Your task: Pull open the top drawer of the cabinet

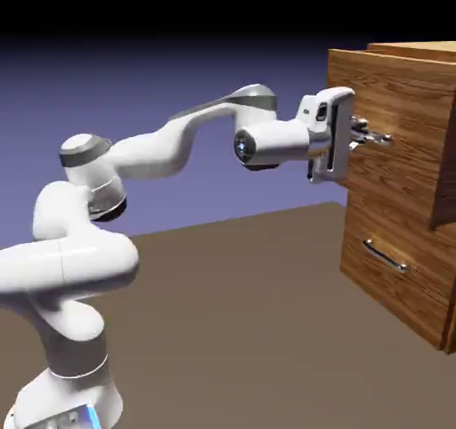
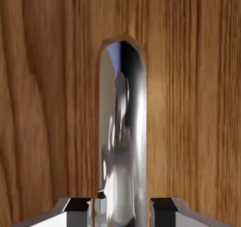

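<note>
From where I stand, in the exterior view, the white arm (image 1: pixel 169 151) rises at the left and stretches across to the right, over the brown table (image 1: pixel 223 303). Its gripper (image 1: pixel 370 135) is right up at the front of the top drawer (image 1: pixel 383 111), the upper one in the tall wood-grain cabinet (image 1: pixel 396 178) at the right. The top drawer's front stands out a little from the face below it. Lower down, the bottom drawer (image 1: pixel 410 280) has its own silver handle (image 1: pixel 385 255), well apart from the gripper.

In the hand view, brown wood grain fills the background, and the shiny top handle (image 2: pixel 123 136) runs lengthwise from the middle down to the near edge. The gripper's fingertips (image 2: pixel 162 212) sit one to the left and one to the right of that bar, with a gap on each side, so the gripper is open around the handle.
</note>
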Controlling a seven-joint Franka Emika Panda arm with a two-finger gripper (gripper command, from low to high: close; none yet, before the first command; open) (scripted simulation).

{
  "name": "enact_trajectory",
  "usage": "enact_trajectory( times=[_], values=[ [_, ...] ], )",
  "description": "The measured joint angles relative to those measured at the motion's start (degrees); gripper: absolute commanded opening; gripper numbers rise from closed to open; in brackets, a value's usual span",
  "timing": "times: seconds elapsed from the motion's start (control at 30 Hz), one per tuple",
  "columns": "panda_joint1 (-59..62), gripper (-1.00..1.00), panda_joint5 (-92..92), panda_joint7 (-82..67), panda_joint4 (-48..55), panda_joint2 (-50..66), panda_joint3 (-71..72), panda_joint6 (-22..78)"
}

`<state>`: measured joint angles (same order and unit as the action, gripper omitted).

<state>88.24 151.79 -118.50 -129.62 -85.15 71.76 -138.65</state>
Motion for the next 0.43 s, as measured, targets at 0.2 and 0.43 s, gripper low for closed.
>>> enact_trajectory(
  times=[0.2, 0.43],
  values=[
    [-11.36, -1.0, -3.34, -0.35, -12.46, -1.79, -3.66, 1.24],
    [-19.75, 1.0, -6.61, 0.12, -20.43, -3.72, -6.57, 0.9]
  ],
)
